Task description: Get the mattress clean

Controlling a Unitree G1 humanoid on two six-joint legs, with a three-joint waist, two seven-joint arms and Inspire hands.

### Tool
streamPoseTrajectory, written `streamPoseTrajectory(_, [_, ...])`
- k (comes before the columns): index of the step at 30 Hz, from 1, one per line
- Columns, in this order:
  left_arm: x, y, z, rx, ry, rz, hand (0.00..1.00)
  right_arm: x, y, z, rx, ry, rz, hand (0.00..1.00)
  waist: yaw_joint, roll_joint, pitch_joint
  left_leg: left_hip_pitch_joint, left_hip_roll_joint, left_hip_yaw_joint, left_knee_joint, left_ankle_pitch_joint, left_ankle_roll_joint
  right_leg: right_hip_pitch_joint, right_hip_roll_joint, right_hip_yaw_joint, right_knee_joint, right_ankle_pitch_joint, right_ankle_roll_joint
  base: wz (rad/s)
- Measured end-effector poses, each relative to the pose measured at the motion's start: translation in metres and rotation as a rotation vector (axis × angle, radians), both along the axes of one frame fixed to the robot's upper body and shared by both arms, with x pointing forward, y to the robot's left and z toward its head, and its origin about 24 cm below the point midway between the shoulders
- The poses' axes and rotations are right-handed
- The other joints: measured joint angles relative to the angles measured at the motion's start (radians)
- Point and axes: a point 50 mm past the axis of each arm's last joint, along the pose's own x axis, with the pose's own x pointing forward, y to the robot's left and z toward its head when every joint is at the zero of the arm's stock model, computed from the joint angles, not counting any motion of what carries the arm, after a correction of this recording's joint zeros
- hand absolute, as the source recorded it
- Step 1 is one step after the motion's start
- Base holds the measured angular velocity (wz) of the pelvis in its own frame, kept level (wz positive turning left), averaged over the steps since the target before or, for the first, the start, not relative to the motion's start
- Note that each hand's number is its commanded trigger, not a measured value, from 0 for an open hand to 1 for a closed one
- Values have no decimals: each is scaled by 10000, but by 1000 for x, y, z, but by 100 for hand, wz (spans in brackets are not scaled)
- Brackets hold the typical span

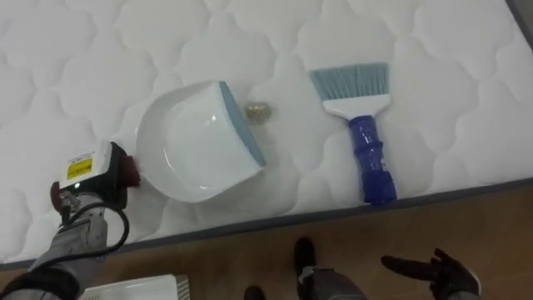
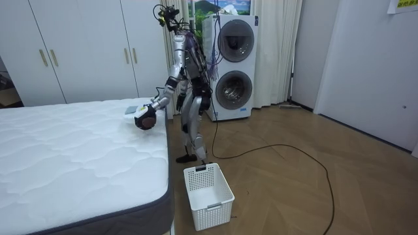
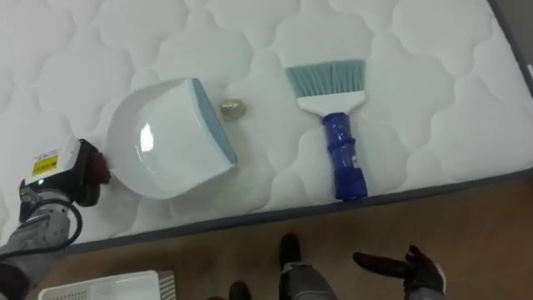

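Left eye view: left hand [image 1: 123,172] touches the dustpan [image 1: 196,142], grasp impossible to tell; right hand [image 1: 439,272] lower right of the dustpan, fingers apart.

Nothing here can be read. A yellow sticker [image 1: 77,169] sits on the back of the left hand [image 1: 104,182], at the near edge of the bed [image 1: 416,50], its print too small. A paper sheet [image 2: 403,5] on the wall, far from the bed, is likewise illegible.

place: home bedroom | mattress [image 2: 78,150] | white wardrobes [image 2: 85,46] | stacked washing machines [image 2: 234,65] | curtains [image 2: 281,46]
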Motion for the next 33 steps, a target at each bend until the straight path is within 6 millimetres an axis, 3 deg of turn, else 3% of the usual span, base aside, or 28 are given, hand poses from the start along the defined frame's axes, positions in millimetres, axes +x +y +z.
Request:
streamPoseTrajectory(2, [-3, -3, -2, 435, -124, -342, 100, 8, -2, 5, -43, -355, -263, 0, -23, -14, -59, 27, -17, 6, 8, 1, 3, 27, 6, 8, 3, 4, 3, 0])
streamPoseTrajectory(6, [-7, -3, -6, 741, -165, -509, 100, 20, -4, 14, -122, -939, -540, 0, -63, -54, -98, 182, -61, 31, -48, 11, 22, 93, -8, 115, 80, -15, 36, -4])
streamPoseTrajectory(12, [-21, 3, -15, 1047, 1, -255, 100, 42, -2, 30, -464, -1829, -627, 0, -21, -284, -234, 361, -57, 275, -111, 19, 36, 121, -21, 282, 186, -36, 31, -8])
streamPoseTrajectory(18, [-25, 5, -18, 1116, 188, -134, 100, 64, 1, 53, -1489, -2755, -323, 0, 22, -374, -223, 315, -29, 328, -51, 16, 39, 89, 2, 356, 159, 1, 39, -2])
streamPoseTrajectory(22, [-30, 8, -22, 1147, 421, 19, 100, 78, 3, 73, -3135, -3347, 462, 0, 16, -378, -222, 313, -23, 315, -92, 17, 40, 80, 10, 338, 131, 3, 38, 0])
streamPoseTrajectory(33, [-40, 17, -29, -269, 593, 1874, 100, 97, 11, 112, -5948, -4974, 655, 0, 495, -371, -219, 458, -29, 322, -326, 25, 34, 81, 16, 345, 150, -67, 26, 0])
